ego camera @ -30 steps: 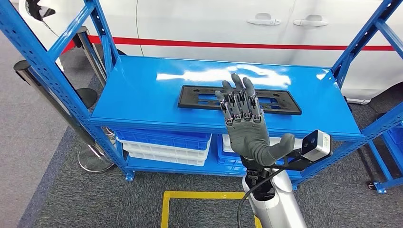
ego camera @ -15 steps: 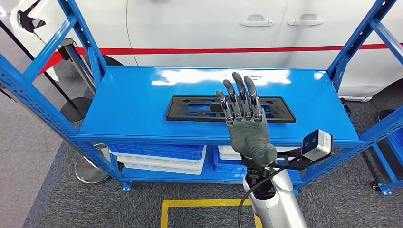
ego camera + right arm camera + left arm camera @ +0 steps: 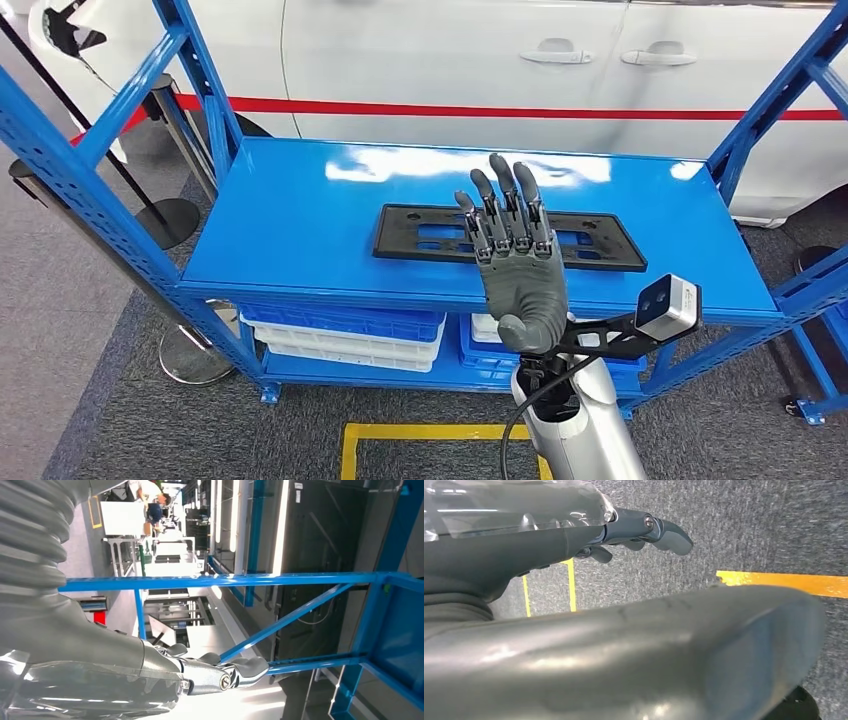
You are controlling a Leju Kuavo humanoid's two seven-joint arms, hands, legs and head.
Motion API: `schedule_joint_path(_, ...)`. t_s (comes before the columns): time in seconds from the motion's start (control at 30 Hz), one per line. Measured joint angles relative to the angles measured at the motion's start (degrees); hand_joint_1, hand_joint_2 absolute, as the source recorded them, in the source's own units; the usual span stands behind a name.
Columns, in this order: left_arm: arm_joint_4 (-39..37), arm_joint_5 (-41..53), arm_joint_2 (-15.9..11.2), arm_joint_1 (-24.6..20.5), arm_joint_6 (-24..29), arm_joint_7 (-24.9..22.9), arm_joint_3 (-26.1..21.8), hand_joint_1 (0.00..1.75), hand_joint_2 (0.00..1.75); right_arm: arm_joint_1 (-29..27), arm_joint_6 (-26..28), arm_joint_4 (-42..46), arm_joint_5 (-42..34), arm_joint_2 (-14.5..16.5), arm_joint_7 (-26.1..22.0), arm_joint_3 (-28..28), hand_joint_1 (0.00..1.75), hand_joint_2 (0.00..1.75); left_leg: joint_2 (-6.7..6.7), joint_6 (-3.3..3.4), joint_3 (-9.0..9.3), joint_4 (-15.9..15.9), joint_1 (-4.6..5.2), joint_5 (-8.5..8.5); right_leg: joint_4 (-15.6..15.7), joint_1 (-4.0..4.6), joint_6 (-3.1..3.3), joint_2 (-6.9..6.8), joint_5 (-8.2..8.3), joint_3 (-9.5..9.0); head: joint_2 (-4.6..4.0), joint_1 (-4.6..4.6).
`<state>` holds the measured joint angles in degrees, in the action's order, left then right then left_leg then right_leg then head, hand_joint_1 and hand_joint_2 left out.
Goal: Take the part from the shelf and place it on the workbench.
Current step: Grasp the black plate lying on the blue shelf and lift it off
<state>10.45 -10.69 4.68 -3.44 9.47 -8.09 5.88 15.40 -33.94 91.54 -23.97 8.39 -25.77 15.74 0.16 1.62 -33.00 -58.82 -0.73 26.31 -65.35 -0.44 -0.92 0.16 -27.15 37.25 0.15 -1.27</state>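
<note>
Flat on the shelf (image 3: 300, 215), the part (image 3: 420, 233) lies beyond the right hand's (image 3: 515, 270) outstretched fingers (image 3: 503, 200)

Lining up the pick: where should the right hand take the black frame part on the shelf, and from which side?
Probably the near long edge of the black frame part, coming from the robot's side. It lies flat on the blue shelf with its long side toward the robot, so that rail is closest. The right hand is held up open in front of it; fingers could hook through the cut-outs.

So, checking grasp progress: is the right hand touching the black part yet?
Cannot tell: in the head view the right hand overlaps the black part, hiding any gap.
</note>
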Motion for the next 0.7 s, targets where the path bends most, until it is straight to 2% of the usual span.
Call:
schedule_joint_path(0.03, 0.0, 0.0, 0.0, 0.0, 0.0, 0.0, 0.0, 0.00, 0.00, 0.1, 0.0, 0.0, 0.0, 0.0, 0.0, 0.0, 0.00, 1.75, -0.02, -0.21, 0.24, 0.0, 0.06, 0.19, 3.7, 0.21, 0.39, -0.16, 1.22, -1.74, 0.00, -0.02)
schedule_joint_path(0.07, 0.0, 0.0, 0.1, -0.1, 0.0, 0.0, 0.0, 0.00, 0.00, 0.1, 0.0, 0.0, 0.0, 0.0, 0.0, 0.0, 0.00, 1.75, -0.02, -0.48, 0.38, 0.1, 0.08, 0.36, 6.0, 0.45, 0.74, -0.28, 1.70, -2.84, 0.00, 0.00)
schedule_joint_path(0.13, 0.0, 0.0, 0.1, -0.1, 0.0, 0.1, 0.0, 0.00, 0.00, 0.2, 0.0, 0.0, 0.0, 0.0, 0.0, 0.0, 0.00, 1.75, 0.07, -1.19, 0.61, 0.4, 0.07, 0.74, 7.0, 0.82, 1.29, -0.32, 1.20, -3.24, 0.00, 0.02)
schedule_joint_path(0.2, 0.0, 0.0, 0.1, -0.2, 0.0, 0.1, 0.0, 0.00, 0.00, 0.2, 0.0, 0.1, 0.0, 0.0, -0.1, 0.0, 0.00, 1.75, 0.17, -1.96, 0.99, 0.3, 0.10, 1.20, 7.9, 0.52, 1.91, -0.02, 1.01, -4.14, 0.00, -0.02)
schedule_joint_path(0.23, 0.0, 0.0, 0.1, -0.2, 0.0, 0.1, 0.0, 0.00, 0.00, 0.2, -0.1, 0.2, 0.0, 0.1, -0.1, 0.0, 0.00, 1.75, 0.16, -2.21, 0.63, -0.9, 0.13, 1.79, 8.4, 0.36, 2.29, 0.03, 0.84, -4.86, 0.00, -0.10)
schedule_joint_path(0.27, 0.0, 0.1, 0.1, -0.2, 0.0, 0.2, 0.0, 0.00, 0.00, 0.2, -0.1, 0.2, 0.0, 0.1, -0.1, 0.0, 0.00, 1.75, 0.13, -2.35, -0.48, -3.3, 0.14, 2.71, 8.8, 0.21, 2.55, 0.02, 0.73, -5.68, 0.00, -0.19)
schedule_joint_path(0.33, 0.0, 0.1, 0.1, -0.2, 0.1, 0.1, 0.0, 0.00, 0.00, 0.1, -0.2, 0.1, 0.0, 0.1, -0.1, 0.0, 0.00, 1.75, 0.07, -2.40, -4.85, -10.9, 0.07, 5.21, 9.0, 0.40, 2.82, -0.11, -0.10, -6.89, 0.00, -0.31)
schedule_joint_path(0.37, 0.0, 0.1, 0.1, 0.0, 0.1, 0.1, 0.0, 0.00, 0.00, 0.0, -0.3, 0.0, 0.0, 0.1, -0.1, 0.0, 0.00, 1.75, 0.08, -2.44, -7.14, -14.1, 0.06, 5.73, 8.9, 0.49, 2.80, -0.09, -0.63, -7.49, 0.00, -0.31)
schedule_joint_path(0.4, 0.0, 0.1, 0.1, 0.1, 0.1, 0.0, 0.0, 0.00, 0.00, -0.1, -0.4, -0.1, 0.0, 0.1, 0.0, 0.0, 0.00, 1.75, 0.08, -2.46, -8.72, -15.6, 0.06, 5.14, 8.9, 0.57, 2.81, -0.02, -1.28, -8.21, 0.00, -0.31)
schedule_joint_path(0.43, 0.0, 0.1, 0.1, 0.3, 0.1, 0.0, 0.0, 0.00, 0.00, -0.1, -0.4, -0.2, 0.0, 0.1, 0.0, 0.0, 0.00, 1.75, 0.08, -2.43, -9.21, -14.8, 0.06, 3.31, 8.9, 0.62, 2.76, 0.06, -1.93, -9.03, 0.00, -0.31)
schedule_joint_path(0.47, 0.0, 0.1, 0.1, 0.4, 0.0, -0.1, 0.0, 0.00, 0.00, -0.1, -0.5, -0.3, 0.0, 0.1, 0.0, 0.0, 0.00, 1.75, 0.08, -2.32, -8.54, -11.7, 0.06, 0.42, 8.9, 0.64, 2.66, 0.13, -2.66, -10.03, 0.00, -0.32)
schedule_joint_path(0.5, 0.0, 0.1, 0.1, 0.5, 0.0, -0.1, 0.0, 0.00, 0.00, -0.1, -0.6, -0.3, 0.0, 0.1, 0.0, 0.0, 0.00, 1.75, 0.07, -2.11, -7.22, -7.6, 0.10, -2.32, 8.9, 0.62, 2.50, 0.16, -3.44, -11.01, -0.01, -0.29)
schedule_joint_path(0.53, 0.0, 0.1, 0.1, 0.6, 0.0, -0.1, 0.0, 0.00, 0.00, 0.0, -0.6, -0.4, 0.1, 0.1, 0.0, 0.0, 0.00, 1.75, 0.06, -1.87, -5.82, -4.2, 0.24, -4.04, 8.9, 0.68, 2.24, 0.19, -4.18, -11.75, -0.01, -0.25)
schedule_joint_path(0.57, -0.1, 0.1, 0.1, 0.5, 0.0, -0.1, 0.0, 0.00, 0.00, 0.1, -0.6, -0.4, 0.1, 0.1, 0.0, 0.0, 0.00, 1.75, 0.04, -1.52, -4.71, -1.8, 0.40, -4.73, 8.9, 0.66, 1.92, 0.24, -4.81, -12.26, -0.01, -0.26)
schedule_joint_path(0.63, -0.2, 0.1, 0.1, 0.4, 0.0, -0.1, 0.0, 0.00, 0.00, 0.3, -0.7, -0.4, 0.2, 0.2, 0.0, 0.1, 0.00, 1.75, -0.05, -0.77, -3.68, -0.6, 0.78, -3.46, 8.9, 0.66, 1.11, 0.30, -5.28, -12.93, 0.00, -0.21)
schedule_joint_path(0.7, -0.2, 0.1, 0.1, 0.2, 0.0, -0.2, 0.0, 0.00, 0.00, 0.5, -0.7, -0.3, 0.2, 0.3, 0.0, 0.1, 0.00, 1.75, -0.19, -0.14, -2.45, 0.2, 0.63, -2.53, 6.3, 0.61, 0.39, 0.27, -4.08, -12.22, 0.00, -0.17)
